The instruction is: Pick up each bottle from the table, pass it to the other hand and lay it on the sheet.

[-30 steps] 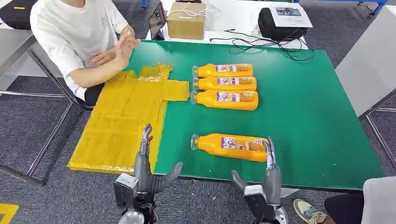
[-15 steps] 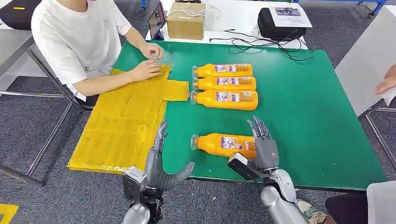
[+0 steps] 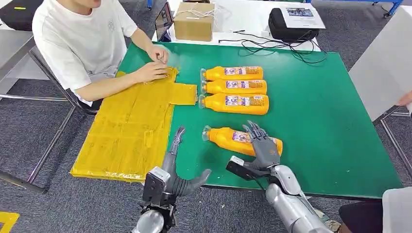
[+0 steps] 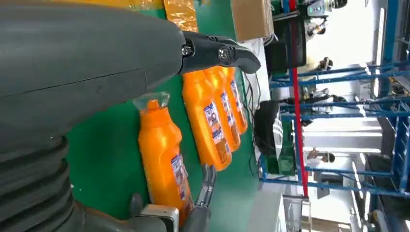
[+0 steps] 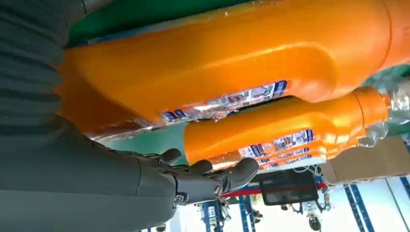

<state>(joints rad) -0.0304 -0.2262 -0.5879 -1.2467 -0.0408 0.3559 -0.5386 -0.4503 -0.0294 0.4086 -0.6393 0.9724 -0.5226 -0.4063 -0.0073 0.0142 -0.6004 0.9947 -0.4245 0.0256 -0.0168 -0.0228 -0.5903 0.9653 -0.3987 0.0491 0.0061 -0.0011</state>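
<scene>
The nearest orange bottle (image 3: 228,138) (image 4: 162,154) (image 5: 217,63) lies on its side on the green table (image 3: 316,126), its cap toward the yellow sheet (image 3: 128,128). My right hand (image 3: 264,147) (image 5: 121,179) rests on top of its base end, the fingers (image 3: 255,132) spread and straight over it and not closed around it. My left hand (image 3: 179,170) (image 4: 96,63) is open at the table's front edge, between the sheet and the bottle, touching nothing. Three more orange bottles (image 3: 234,87) (image 4: 215,111) lie side by side further back.
A person sits at the far left with both hands (image 3: 153,70) on the sheet's far end. A cardboard box (image 3: 193,22), a black bag (image 3: 291,22) and cables (image 3: 272,43) lie beyond the table. A white table (image 3: 384,68) stands to the right.
My right hand has moved from the front edge and come down onto the near bottle, which has shifted slightly away. My left hand moved to the right. The person's hands settled on the sheet.
</scene>
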